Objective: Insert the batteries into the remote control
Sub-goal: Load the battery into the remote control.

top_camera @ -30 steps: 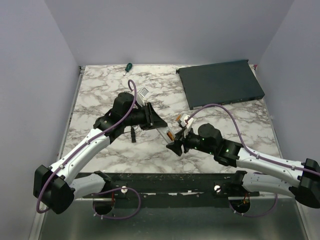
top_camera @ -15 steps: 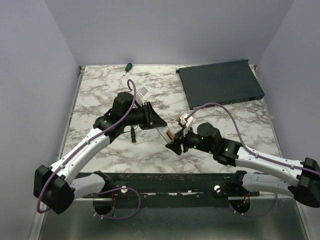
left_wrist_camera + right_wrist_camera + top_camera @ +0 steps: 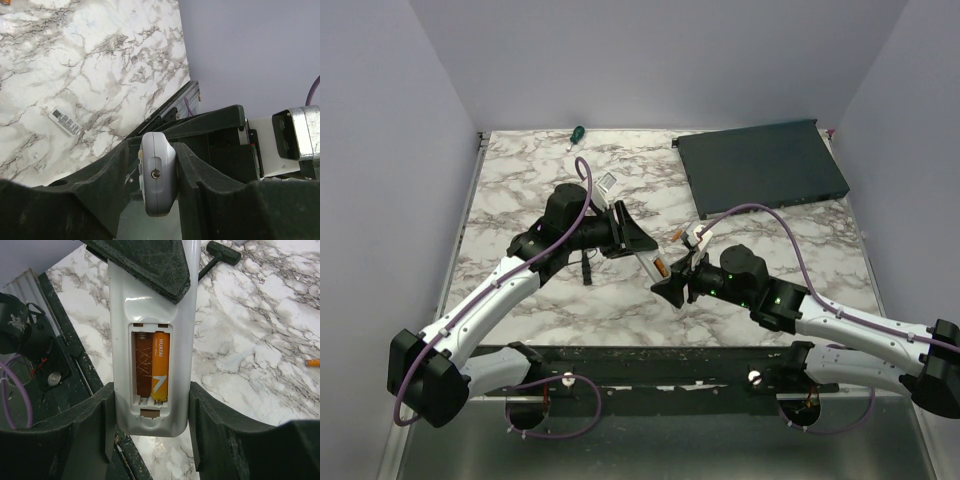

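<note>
- While the left fingers (image 3: pixel 187 170) are open around one rounded end of the remote control (image 3: pixel 157 180), the white bar hangs clear of the marble worktop (image 3: pixel 520 180), slanting toward the right arm.
- Left of the remote control, a small black tool (image 3: pixel 586 268) lies flat on the worktop. Well behind it, at the far edge, rests a green-handled screwdriver (image 3: pixel 576 132).
- Remote control, back face, as seen by the right wrist camera: the battery bay is uncovered. A seated battery (image 3: pixel 160 365), orange with white lettering, fills the right-hand slot, and its lower end meets a metal contact.
- The slot immediately left of the seated battery looks dull brown and scratched. Whether it holds a cell cannot be told.
- Right fingers (image 3: pixel 107 427): closed against the two long edges of the remote control's free end, one on each side, just below the bay.
- Right of the remote control, a loose battery (image 3: pixel 677 234), slim and orange, lies on the worktop apart from both arms.
- Farther right and to the rear of the remote control, a large dark flat box (image 3: pixel 760 165) sits in the far corner of the worktop.
</note>
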Controlling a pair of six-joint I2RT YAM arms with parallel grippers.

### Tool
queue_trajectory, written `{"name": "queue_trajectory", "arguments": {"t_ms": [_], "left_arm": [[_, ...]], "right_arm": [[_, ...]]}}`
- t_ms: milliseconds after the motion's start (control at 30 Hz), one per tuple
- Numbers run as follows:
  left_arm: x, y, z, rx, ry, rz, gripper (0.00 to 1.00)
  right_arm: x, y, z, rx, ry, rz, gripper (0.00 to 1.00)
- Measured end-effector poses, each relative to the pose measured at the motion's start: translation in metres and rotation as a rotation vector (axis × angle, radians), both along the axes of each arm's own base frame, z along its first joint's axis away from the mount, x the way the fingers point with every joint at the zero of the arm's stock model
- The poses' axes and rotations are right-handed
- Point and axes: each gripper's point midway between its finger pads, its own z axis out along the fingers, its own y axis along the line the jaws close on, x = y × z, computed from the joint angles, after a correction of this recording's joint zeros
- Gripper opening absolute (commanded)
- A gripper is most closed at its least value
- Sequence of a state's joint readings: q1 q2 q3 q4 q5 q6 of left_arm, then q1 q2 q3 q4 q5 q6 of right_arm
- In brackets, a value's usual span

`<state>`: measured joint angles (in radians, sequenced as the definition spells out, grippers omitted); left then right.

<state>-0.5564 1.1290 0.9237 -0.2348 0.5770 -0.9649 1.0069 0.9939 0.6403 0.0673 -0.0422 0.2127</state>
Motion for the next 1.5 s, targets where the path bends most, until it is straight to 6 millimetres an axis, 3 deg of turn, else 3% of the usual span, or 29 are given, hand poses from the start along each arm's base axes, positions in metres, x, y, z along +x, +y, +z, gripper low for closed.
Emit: {"name": "queue_trajectory", "arguments": {"t_ms": [233, 600, 700, 833, 1000, 1500], "left_arm": [[-0.0003, -0.0004, 0.0003, -0.002, -0.001, -0.003, 0.42], [-0.0007, -0.0021, 0.0027, -0.011, -0.01, -0.012, 0.24], [-0.0002, -0.002, 0.0019, -0.009, -0.008, -0.011, 0.25], [-0.0001, -0.0021, 0.0014, -0.008, -0.01, -0.012, 0.38], [-0.0021, -0.0035, 0.0012, -0.005, -0.018, -0.024, 0.4], [-0.0029, -0.0038, 0.0009, -0.003, -0.021, -0.028, 0.24]], "right_arm": [[0.0004, 0.0006, 0.0016, 0.006, -0.004, 0.0, 0.01], [0.0004, 0.0006, 0.0012, 0.004, -0.004, 0.0, 0.01], [0.0007, 0.0004, 0.0012, 0.003, -0.007, 0.0, 0.01], [0.0012, 0.0001, 0.0013, 0.003, -0.008, -0.003, 0.01], [0.0024, 0.0023, 0.0067, 0.024, -0.017, -0.004, 0.01], [0.0033, 0.004, 0.0075, 0.03, -0.019, -0.004, 0.01]]}}
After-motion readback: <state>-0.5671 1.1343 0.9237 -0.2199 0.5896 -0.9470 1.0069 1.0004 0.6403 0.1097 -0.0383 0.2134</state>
